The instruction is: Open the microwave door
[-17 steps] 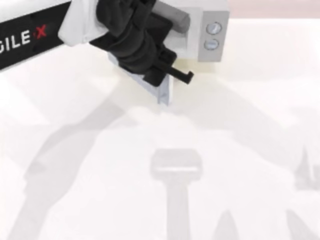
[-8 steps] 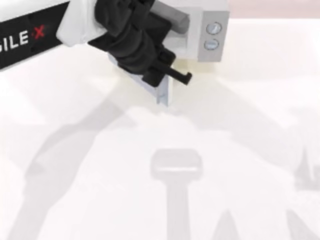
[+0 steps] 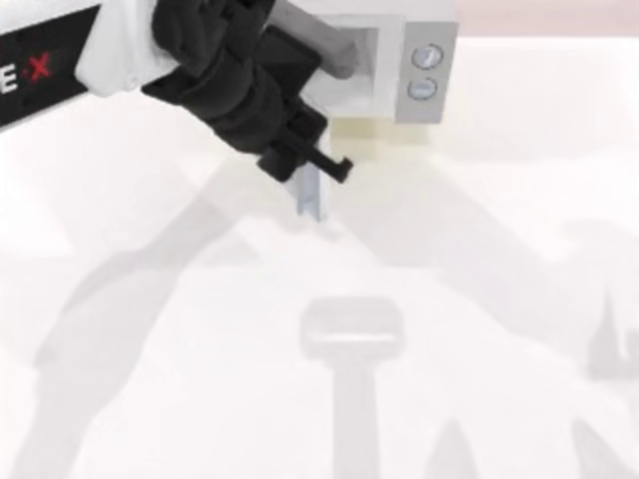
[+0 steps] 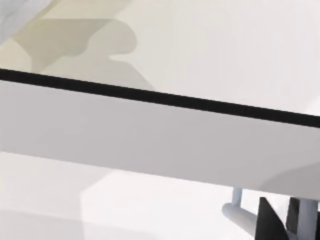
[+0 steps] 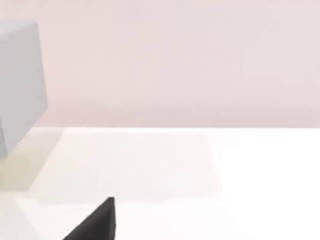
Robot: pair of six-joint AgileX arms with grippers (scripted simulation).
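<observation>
At the table's far edge, the left gripper (image 3: 318, 168) grasps the handle edge of the microwave door (image 3: 310, 195), swung wide from the microwave (image 3: 424, 40). The fingers could slip off the slim handle.

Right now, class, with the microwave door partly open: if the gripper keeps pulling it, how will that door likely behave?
The microwave door looks like a flat rigid panel, so it should swing, not bend. It stands out from the microwave, so it likely pivots on a hinge. The left gripper sits at its free edge, where the slim handle might slip.
</observation>
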